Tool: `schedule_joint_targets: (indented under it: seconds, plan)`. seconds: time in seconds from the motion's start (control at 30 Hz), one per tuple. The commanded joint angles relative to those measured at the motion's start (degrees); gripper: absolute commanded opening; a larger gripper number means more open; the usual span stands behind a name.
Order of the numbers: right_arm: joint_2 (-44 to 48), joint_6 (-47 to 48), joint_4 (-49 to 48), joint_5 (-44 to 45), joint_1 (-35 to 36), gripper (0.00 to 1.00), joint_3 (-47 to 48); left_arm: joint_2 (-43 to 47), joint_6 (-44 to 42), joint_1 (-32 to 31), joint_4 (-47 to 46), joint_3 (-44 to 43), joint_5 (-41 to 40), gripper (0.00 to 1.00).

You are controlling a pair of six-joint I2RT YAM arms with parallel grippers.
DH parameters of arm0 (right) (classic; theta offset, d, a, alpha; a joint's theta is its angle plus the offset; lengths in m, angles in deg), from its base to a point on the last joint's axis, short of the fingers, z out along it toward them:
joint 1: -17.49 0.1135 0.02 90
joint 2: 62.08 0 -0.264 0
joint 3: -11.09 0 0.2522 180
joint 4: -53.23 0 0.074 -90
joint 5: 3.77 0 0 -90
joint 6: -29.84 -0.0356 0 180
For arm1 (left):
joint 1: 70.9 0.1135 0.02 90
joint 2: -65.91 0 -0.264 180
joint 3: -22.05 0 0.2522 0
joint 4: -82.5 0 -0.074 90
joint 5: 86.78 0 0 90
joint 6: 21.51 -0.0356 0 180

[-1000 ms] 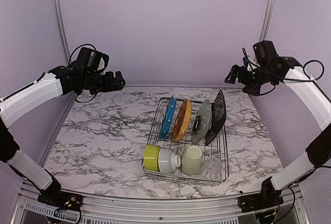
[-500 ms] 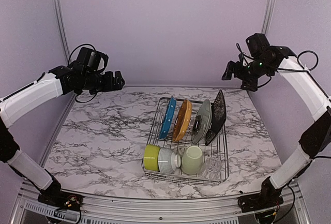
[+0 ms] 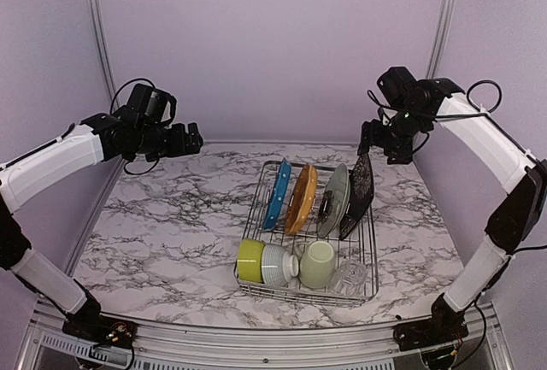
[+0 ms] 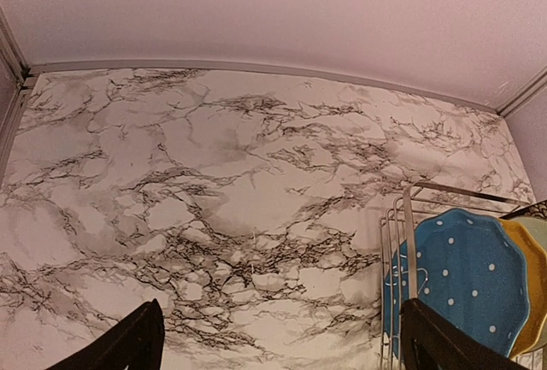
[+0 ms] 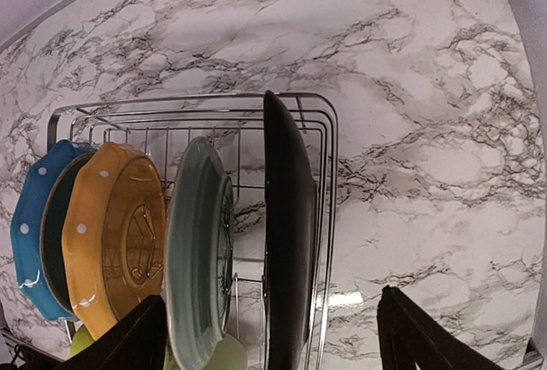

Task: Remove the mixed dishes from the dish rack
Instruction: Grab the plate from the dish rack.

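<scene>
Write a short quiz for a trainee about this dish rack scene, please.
1. True or false: in the top view, the black plate stands at the right end of the row in the dish rack.
2. The right end effector is: A) open and empty; B) shut on a plate; C) shut and empty.
3. How many plates stand upright in the rack?
Key: 1 true; 2 A; 3 four.

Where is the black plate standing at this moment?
In the overhead view the black plate stands on edge at the right end of the row of plates in the rack, next to the grey-green plate.
</scene>
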State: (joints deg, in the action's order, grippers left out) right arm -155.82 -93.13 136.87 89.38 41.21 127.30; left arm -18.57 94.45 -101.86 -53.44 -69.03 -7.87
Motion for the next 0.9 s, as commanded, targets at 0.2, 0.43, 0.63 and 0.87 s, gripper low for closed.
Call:
schedule_joint_targets:
  seconds: [0.2, 0.43, 0.63, 0.87]
  plan:
    - [1.5, -3.3, -5.5, -5.0, 0.1, 0.67, -8.7, 2.2, 0.8, 0.1, -0.8, 0.4, -1.2, 0.99]
    - [1.5, -3.8, -7.8, -4.7, 0.0, 0.6, -13.1, 2.2, 1.2, 0.1, -1.3, 0.1, -0.7, 0.99]
    - [1.2, -4.7, -9.4, -5.0, 0.0, 0.56, -14.5, 2.5, 1.9, 0.1, -1.3, 0.3, -0.1, 0.99]
    - [0.6, -5.5, -11.8, -6.5, -0.1, 0.51, -16.4, 3.0, 2.1, 0.1, -1.1, 0.2, 0.5, 0.99]
